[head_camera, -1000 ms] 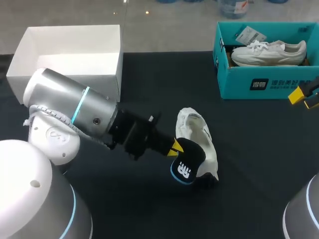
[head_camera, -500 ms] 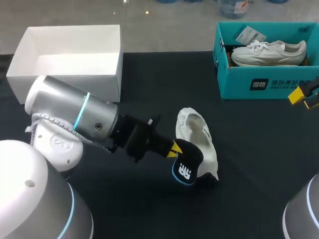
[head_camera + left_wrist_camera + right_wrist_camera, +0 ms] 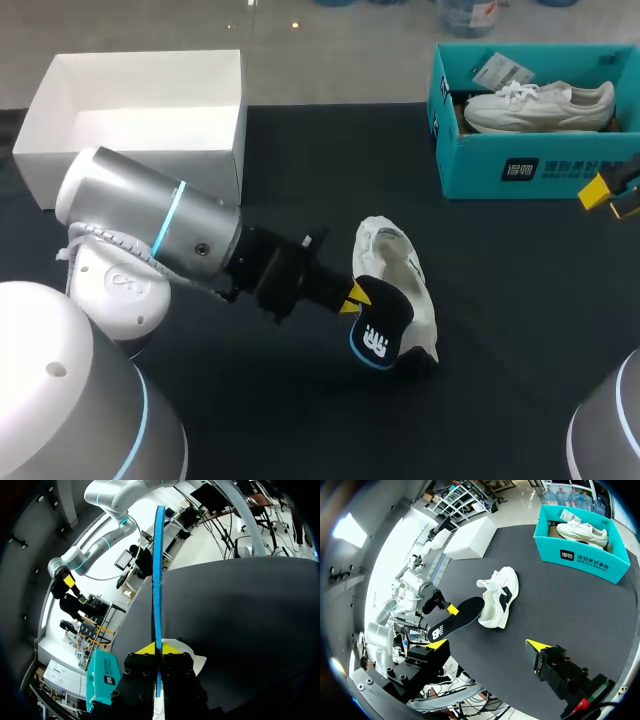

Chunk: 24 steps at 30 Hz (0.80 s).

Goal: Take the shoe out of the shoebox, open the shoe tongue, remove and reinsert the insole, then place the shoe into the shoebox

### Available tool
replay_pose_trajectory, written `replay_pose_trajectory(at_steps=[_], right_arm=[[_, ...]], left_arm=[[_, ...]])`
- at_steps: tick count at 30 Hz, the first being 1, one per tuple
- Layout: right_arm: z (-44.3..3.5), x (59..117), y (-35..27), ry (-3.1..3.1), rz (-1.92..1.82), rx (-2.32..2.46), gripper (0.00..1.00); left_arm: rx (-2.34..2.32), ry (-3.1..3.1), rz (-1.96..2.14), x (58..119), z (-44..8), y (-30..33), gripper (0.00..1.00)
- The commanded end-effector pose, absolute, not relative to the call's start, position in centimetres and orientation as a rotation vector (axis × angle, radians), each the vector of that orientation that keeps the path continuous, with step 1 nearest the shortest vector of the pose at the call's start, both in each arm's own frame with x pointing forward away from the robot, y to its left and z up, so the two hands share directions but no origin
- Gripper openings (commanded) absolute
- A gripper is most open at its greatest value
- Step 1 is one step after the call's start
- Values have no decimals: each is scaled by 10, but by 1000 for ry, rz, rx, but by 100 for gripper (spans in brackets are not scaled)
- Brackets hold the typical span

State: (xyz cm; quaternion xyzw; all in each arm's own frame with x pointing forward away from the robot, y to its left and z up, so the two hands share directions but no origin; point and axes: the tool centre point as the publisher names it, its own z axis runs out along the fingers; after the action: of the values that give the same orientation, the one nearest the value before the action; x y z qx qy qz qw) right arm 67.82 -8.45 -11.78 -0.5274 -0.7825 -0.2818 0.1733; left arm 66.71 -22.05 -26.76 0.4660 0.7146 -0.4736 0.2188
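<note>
My left pincer is clamped on the black insole at mid-frame. The shoe lies on the tabletop just right of it, its long axis running up-frame. My right pincer, fingers apart, sits well away at the right edge.

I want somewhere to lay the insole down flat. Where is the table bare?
Bare table lies between the white box and the teal shoebox, and again in front of the teal shoebox, to the right of the shoe. It is crowded at the shoe's near end, where the left hand holds the insole.
</note>
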Motion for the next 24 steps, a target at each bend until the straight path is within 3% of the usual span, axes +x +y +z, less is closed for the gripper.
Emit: replay_pose_trajectory(at_steps=[1,24], right_arm=[[-118,679,-84,-2220,-795,-1496,100],[-118,679,-84,-2220,-795,-1496,100]], left_arm=[[1297,1980,-1308,663,-258,-218,0],[1308,1950,-1347,653,-262,-256,0]])
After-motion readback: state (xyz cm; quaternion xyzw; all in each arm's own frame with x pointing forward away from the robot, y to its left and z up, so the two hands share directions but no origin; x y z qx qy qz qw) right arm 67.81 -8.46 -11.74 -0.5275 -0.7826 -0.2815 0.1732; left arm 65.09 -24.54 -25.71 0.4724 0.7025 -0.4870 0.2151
